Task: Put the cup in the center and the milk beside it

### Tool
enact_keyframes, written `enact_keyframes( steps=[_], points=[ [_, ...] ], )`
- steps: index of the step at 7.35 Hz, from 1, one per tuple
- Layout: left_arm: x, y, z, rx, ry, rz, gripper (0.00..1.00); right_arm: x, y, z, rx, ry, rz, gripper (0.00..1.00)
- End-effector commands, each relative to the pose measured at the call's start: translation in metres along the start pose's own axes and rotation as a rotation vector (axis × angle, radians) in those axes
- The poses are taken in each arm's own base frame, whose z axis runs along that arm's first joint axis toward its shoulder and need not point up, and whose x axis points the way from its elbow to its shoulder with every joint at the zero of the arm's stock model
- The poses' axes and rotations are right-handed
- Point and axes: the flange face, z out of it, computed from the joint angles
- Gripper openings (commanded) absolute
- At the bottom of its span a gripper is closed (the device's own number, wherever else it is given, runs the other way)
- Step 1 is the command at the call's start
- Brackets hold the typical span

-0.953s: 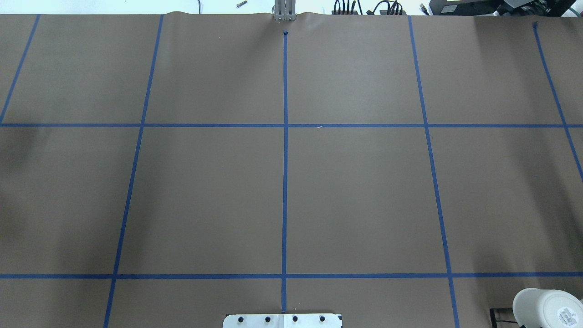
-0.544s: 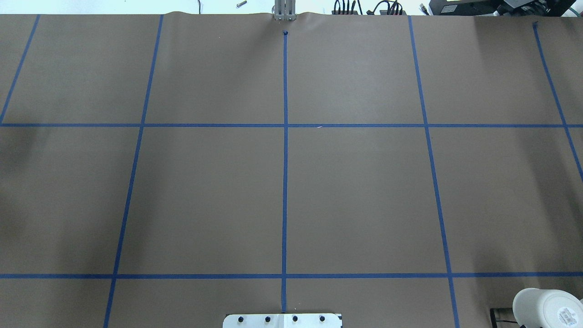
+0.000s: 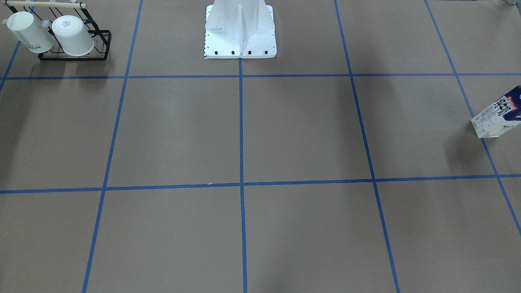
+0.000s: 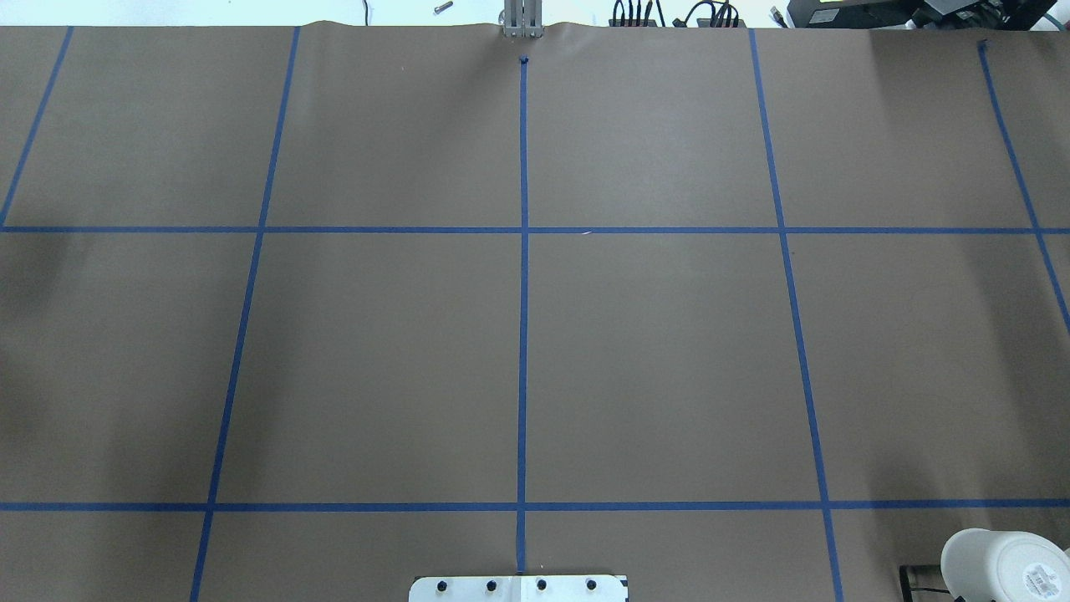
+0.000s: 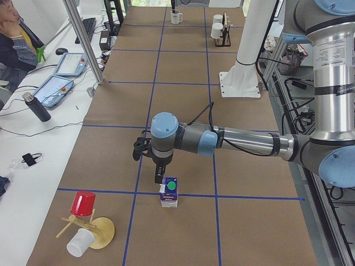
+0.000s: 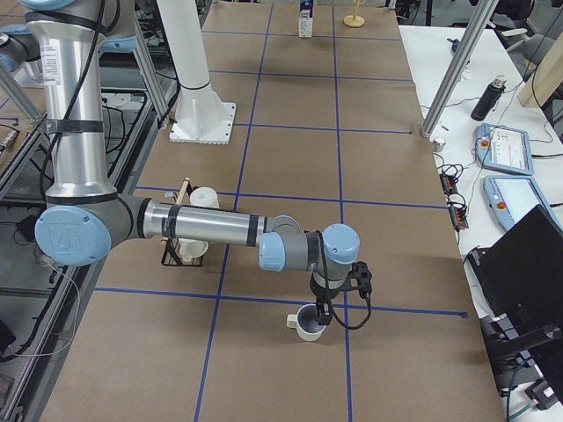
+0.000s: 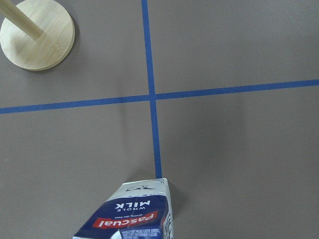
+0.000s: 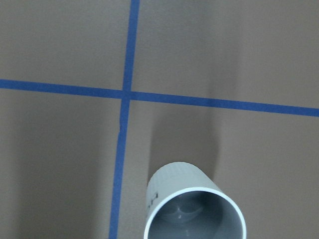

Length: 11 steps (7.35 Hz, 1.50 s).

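Left pincer [image 5: 158,178] hangs just above milk [image 5: 168,196]; right pincer [image 6: 322,313] at cup [image 6: 306,329] rim; cannot tell either's opening.

A big table [image 4: 669,359] is covered in brown paper, with blue tape lines [image 4: 523,334] making squares on it. In the overhead view, black cables [image 4: 710,12] sit past its far edge at 1 o'clock. In the left-side view, a white desk [image 5: 33,183] runs along 9 o'clock, and a silver pole [image 5: 84,41] stands at 11 o'clock. Soft grey shadows lie on the paper.
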Motion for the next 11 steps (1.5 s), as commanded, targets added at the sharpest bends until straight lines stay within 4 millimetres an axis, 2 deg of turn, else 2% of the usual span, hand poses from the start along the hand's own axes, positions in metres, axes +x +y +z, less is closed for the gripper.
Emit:
enact_keyframes(
  steps=[1,2,4,5,6,7,8,11],
  points=[
    [0.003,0.0,-0.002,0.002,0.011,0.003,0.98,0.031,0.002,0.017,-0.036,0.007,-0.006,0.9],
    [0.004,0.001,0.001,-0.009,0.053,-0.003,0.98,0.046,0.009,0.033,-0.045,0.006,-0.051,0.92],
    [0.006,0.001,-0.001,-0.006,0.058,-0.001,0.98,0.059,0.012,0.05,-0.035,0.009,-0.06,0.91],
    [0.006,0.0,-0.002,-0.002,0.058,0.001,0.98,0.068,0.015,0.06,-0.016,0.012,-0.072,0.86],
    [0.005,0.001,-0.002,-0.005,0.057,-0.002,0.98,0.071,0.011,0.064,-0.009,0.011,-0.072,0.58],
    [0.006,0.0,-0.004,0.001,0.057,0.0,0.98,0.07,0.009,0.063,-0.007,0.01,-0.073,0.15],
    [0.006,0.001,-0.006,0.004,0.057,0.001,0.98,0.068,0.006,0.061,-0.003,0.007,-0.072,0.0],
    [0.007,0.004,-0.012,0.016,0.058,0.002,0.98,0.054,-0.015,0.044,0.027,-0.004,-0.053,0.0]
  ],
)
